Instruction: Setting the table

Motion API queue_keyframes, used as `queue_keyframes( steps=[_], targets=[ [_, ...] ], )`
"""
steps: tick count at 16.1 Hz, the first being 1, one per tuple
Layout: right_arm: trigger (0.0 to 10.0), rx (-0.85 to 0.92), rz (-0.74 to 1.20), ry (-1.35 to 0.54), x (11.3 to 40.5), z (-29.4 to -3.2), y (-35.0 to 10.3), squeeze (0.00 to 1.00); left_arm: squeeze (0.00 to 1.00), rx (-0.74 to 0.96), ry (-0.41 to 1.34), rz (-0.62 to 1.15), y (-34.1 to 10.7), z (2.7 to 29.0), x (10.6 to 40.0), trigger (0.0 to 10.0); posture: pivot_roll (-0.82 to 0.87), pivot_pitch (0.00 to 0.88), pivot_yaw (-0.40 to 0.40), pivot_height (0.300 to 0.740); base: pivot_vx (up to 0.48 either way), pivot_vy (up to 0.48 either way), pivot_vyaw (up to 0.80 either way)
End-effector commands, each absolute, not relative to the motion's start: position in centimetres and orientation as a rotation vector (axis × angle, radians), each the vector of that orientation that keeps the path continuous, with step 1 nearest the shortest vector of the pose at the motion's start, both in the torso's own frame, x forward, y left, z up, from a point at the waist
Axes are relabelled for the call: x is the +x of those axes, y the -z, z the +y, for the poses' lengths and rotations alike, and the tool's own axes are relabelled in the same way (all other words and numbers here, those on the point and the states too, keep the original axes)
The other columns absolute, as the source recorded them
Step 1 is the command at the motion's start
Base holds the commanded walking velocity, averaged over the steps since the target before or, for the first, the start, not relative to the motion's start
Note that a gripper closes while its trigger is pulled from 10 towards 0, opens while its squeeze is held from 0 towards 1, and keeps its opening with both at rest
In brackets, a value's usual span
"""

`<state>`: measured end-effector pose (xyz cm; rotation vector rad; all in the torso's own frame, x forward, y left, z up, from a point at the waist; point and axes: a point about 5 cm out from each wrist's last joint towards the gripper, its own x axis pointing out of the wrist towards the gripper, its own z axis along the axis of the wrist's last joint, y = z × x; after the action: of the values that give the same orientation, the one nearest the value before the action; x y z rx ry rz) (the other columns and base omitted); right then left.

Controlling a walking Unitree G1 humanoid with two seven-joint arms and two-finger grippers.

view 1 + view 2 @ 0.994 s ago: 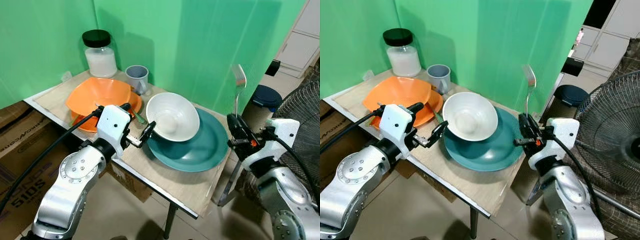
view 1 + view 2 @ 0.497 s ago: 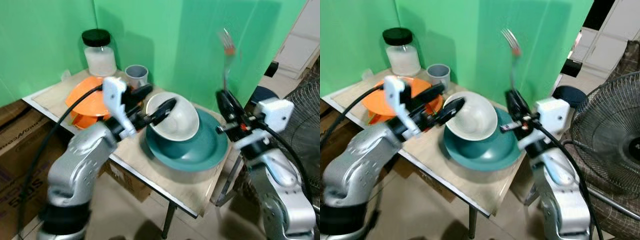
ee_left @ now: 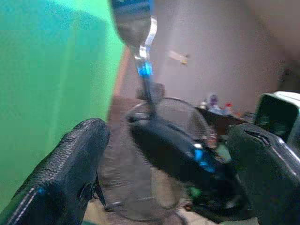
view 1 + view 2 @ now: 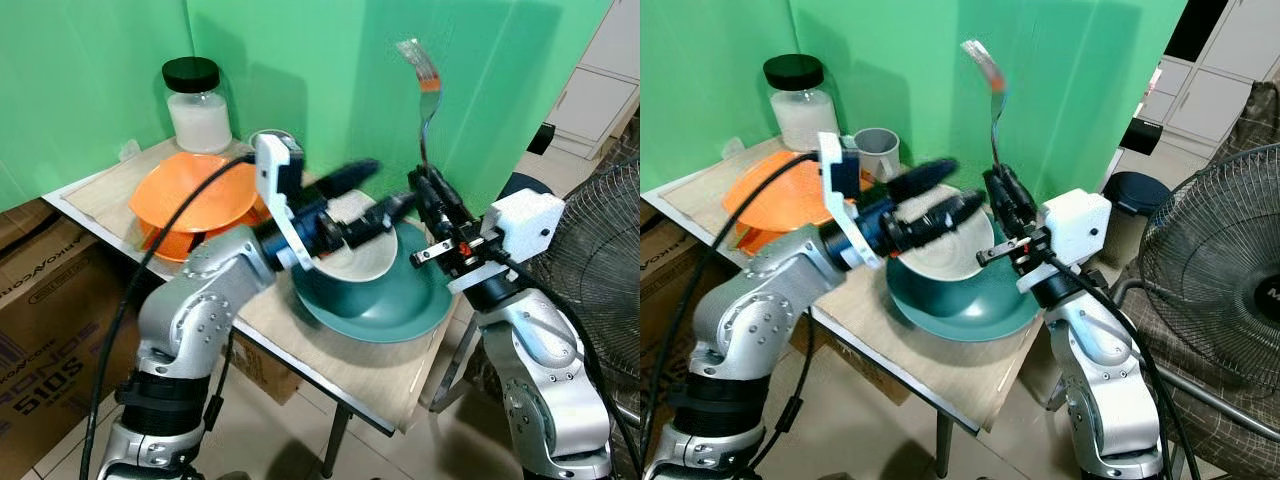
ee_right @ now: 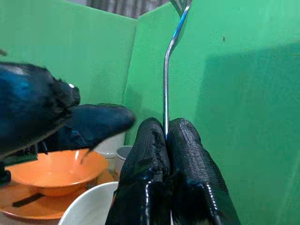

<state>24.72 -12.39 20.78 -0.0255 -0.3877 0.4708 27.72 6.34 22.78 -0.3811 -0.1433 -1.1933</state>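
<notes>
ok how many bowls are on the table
2. The orange bowl sits on an orange plate at the table's left, before the jar. The white bowl rests on the teal plate, partly hidden by the left gripper.

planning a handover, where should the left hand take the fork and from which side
Probably the bare handle of the fork, between the tines and the right hand, which pinches its lower end. The fork stands upright, so the open left hand should come in level from its own side, fingers either side of the shaft.
</notes>
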Motion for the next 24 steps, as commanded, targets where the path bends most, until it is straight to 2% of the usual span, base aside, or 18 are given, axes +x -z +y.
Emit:
queue_keyframes(
  steps=[1,4,5,6,7,20,21,22,23,24],
  targets=[
    [10.0,-0.046,-0.397,-0.479,24.7,-12.3,-20.8,0.00,0.00,-0.356,1.232,-0.154,-23.2,5.9,27.4,10.0,-0.01,0.000,-0.063,0.740,0.000,0.000,0.00],
    [10.0,-0.072,-0.411,-0.523,24.5,-11.9,-20.6,0.00,0.00,-0.374,1.198,-0.164,-23.1,6.1,28.0,10.0,-0.01,0.000,-0.063,0.740,0.000,0.000,0.00],
    [10.0,-0.076,-0.420,-0.540,24.3,-11.7,-20.6,0.00,0.00,-0.377,1.192,-0.172,-23.1,6.2,28.1,4.0,0.00,0.000,-0.068,0.740,0.000,0.000,0.00],
    [10.0,-0.079,-0.424,-0.551,24.2,-11.6,-20.5,0.00,0.00,-0.381,1.188,-0.185,-23.2,6.3,28.2,0.7,0.00,0.000,-0.070,0.740,0.000,0.000,0.00],
    [10.0,-0.080,-0.424,-0.556,24.1,-11.5,-20.4,0.00,0.00,-0.392,1.191,-0.196,-23.4,6.4,28.2,0.0,0.00,0.000,-0.070,0.740,0.000,0.000,0.00],
    [10.0,-0.108,-0.437,-0.594,23.8,-11.3,-20.2,0.00,0.00,-0.422,1.263,-0.208,-24.0,6.6,27.9,0.0,0.00,0.000,-0.061,0.740,0.000,0.000,0.00],
    [10.0,-0.114,-0.434,-0.591,23.8,-11.3,-20.1,0.00,0.00,-0.399,1.254,-0.208,-24.0,6.6,28.0,2.2,0.00,0.000,-0.061,0.740,0.000,0.000,0.00],
    [10.0,-0.115,-0.433,-0.590,23.8,-11.4,-20.1,0.00,0.00,-0.393,1.257,-0.205,-24.0,6.6,28.0,9.3,0.00,0.000,-0.061,0.740,0.000,0.000,0.00],
    [10.0,-0.118,-0.431,-0.587,23.9,-11.5,-20.0,0.00,0.00,-0.392,1.259,-0.202,-24.0,6.7,28.0,10.0,0.00,0.000,-0.061,0.740,0.000,0.000,0.00],
    [10.0,-0.119,-0.431,-0.586,23.9,-11.5,-20.0,0.00,0.00,-0.392,1.259,-0.202,-24.0,6.7,28.0,10.0,0.00,0.000,-0.061,0.740,0.000,0.000,0.00]
  ],
)
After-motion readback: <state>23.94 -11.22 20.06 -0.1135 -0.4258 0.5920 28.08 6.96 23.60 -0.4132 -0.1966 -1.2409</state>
